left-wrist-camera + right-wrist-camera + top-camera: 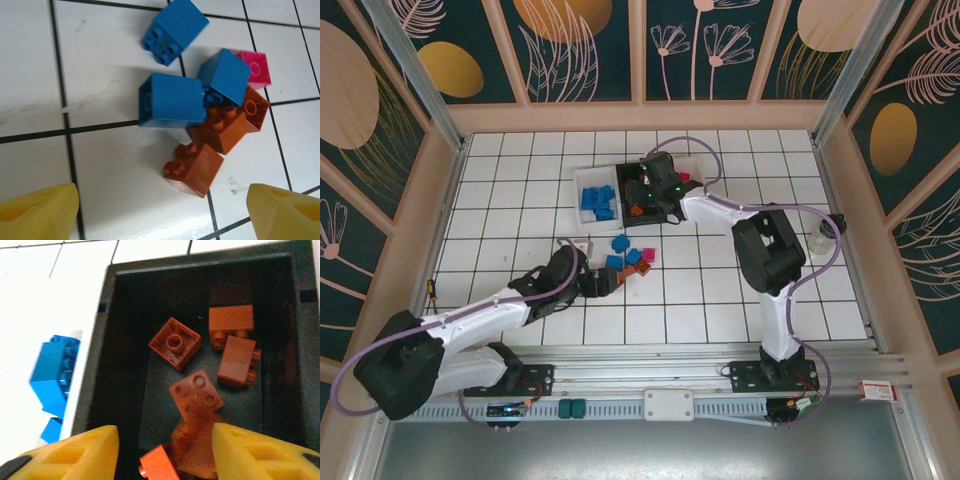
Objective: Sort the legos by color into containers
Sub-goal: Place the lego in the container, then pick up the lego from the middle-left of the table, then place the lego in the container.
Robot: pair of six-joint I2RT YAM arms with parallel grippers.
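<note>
The right hand (165,440) hangs over the black bin (200,267), the middle of three joined bins (620,170), because that one takes the brown bricks. Its fingers (80,455) stand apart. A blurred brown brick (192,440) shows in the gap, and I judge it loose rather than pinched. Beneath it four brown bricks lie sharp on the bin floor, and a brighter orange one (157,467) sits at the near edge, which makes six with the blurred one. The white bin (577,190) on the left holds blue bricks (50,375), too bunched to count. The other white bin shows a speck of pink (686,178).

The left hand (160,202) is low over the worktop (110,175), its fingers wide apart and empty, and it points at the loose legos (172,100) not yet sorted. In that heap are three blue, one pink (257,67) and two brown, perhaps three, since one is half hidden. The nearest brown brick (195,167) lies a little clear of the heap and closest to the open fingers, so it looks like the likely pick.
</note>
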